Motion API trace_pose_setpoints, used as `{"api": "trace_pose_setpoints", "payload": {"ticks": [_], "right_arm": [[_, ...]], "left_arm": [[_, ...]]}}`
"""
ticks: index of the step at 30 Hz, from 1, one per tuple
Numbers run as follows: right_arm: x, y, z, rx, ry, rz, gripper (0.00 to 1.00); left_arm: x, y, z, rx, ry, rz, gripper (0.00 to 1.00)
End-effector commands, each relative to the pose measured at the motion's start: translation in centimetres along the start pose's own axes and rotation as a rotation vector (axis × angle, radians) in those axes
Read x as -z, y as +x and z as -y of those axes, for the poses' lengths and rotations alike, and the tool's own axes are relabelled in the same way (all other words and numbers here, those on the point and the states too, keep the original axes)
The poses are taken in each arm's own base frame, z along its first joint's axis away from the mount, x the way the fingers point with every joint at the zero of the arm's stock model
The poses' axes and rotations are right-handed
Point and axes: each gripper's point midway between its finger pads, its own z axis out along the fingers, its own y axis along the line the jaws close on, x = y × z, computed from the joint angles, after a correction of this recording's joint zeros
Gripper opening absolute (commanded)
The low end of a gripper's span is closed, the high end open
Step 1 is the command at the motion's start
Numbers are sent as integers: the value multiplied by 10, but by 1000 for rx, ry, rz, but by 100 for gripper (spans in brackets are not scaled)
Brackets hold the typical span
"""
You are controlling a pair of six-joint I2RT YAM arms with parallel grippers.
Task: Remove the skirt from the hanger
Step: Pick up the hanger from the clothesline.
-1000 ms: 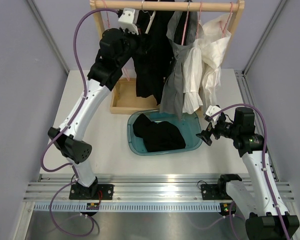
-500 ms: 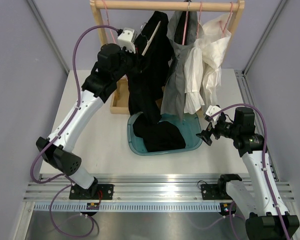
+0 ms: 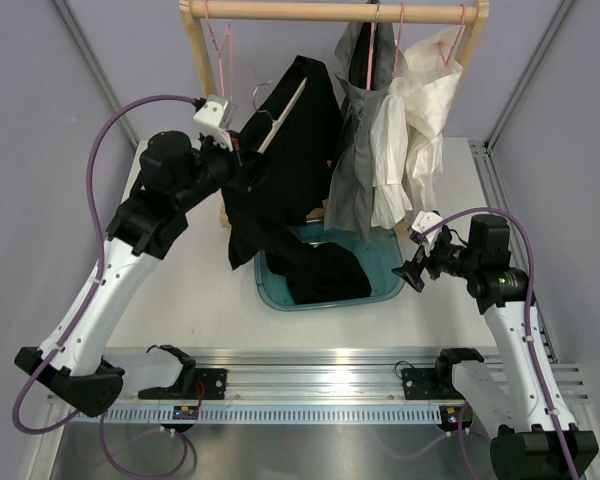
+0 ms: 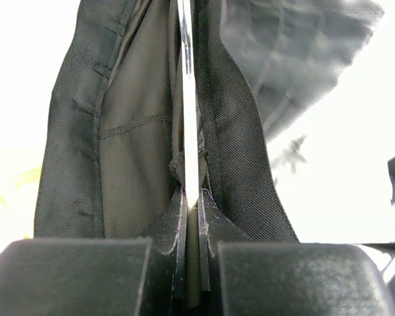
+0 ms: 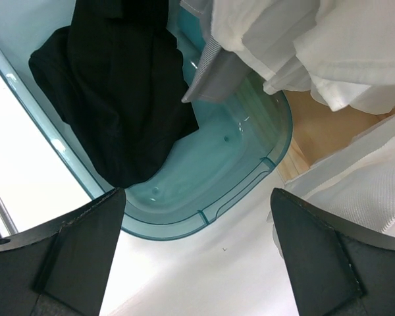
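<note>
One hanger (image 4: pixel 187 118) with a black garment (image 3: pixel 280 190) is being clenched by the left fingers (image 4: pixel 161 243); the released right fingers (image 5: pixel 72 257) are waiting; the black skirt, still on that hanger, is probably needing a grip next.

A teal tub (image 3: pixel 380 292) sits on the white desk (image 3: pixel 210 300), with black cloth (image 3: pixel 325 278) heaped inside. Behind it a wooden rail (image 3: pixel 280 12) carries a white garment (image 3: pixel 420 110) and, at its left end, a bare pink hanger (image 3: pixel 223 60).

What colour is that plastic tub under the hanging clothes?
Translucent teal; the tub shows best in the right wrist view.
</note>
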Motion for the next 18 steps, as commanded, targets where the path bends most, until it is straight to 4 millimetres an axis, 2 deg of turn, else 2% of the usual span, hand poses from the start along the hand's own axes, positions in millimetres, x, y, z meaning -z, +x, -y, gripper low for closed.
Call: {"api": "trace_pose_setpoints", "payload": {"ticks": [1, 4, 7, 8, 10, 11, 12, 13, 14, 16, 17, 18], "right_arm": [[2, -6, -3, 21, -17, 27, 100], [5, -12, -7, 22, -33, 46, 99], [8, -27, -21, 21, -93, 114, 99], [10, -33, -32, 12, -144, 145, 99], [15, -47, -37, 20, -185, 176, 99], [18, -49, -47, -3, -235, 180, 100], [22, -60, -44, 13, -247, 184, 99], [24, -62, -45, 43, -264, 181, 100], [29, -62, -54, 10, -305, 162, 99], [36, -79, -50, 65, -336, 175, 100], [42, -83, -60, 26, -384, 175, 99], [45, -99, -57, 41, -404, 193, 99]], "left_arm": [[23, -6, 21, 17, 84, 36, 0], [38, 17, 31, 21, 142, -31, 0], [56, 35, 37, 12, 177, -88, 0], [62, 44, 37, 14, 180, -123, 0], [79, 52, 46, -6, 229, -146, 0], [86, 67, 47, 1, 241, -195, 0], [91, 74, 48, -12, 258, -212, 0], [103, 79, 56, -19, 301, -221, 0], [108, 99, 56, -5, 318, -279, 0], [123, 116, 64, -19, 380, -307, 0], [126, 134, 62, -4, 383, -351, 0], [129, 141, 62, -2, 388, -362, 0]]}}
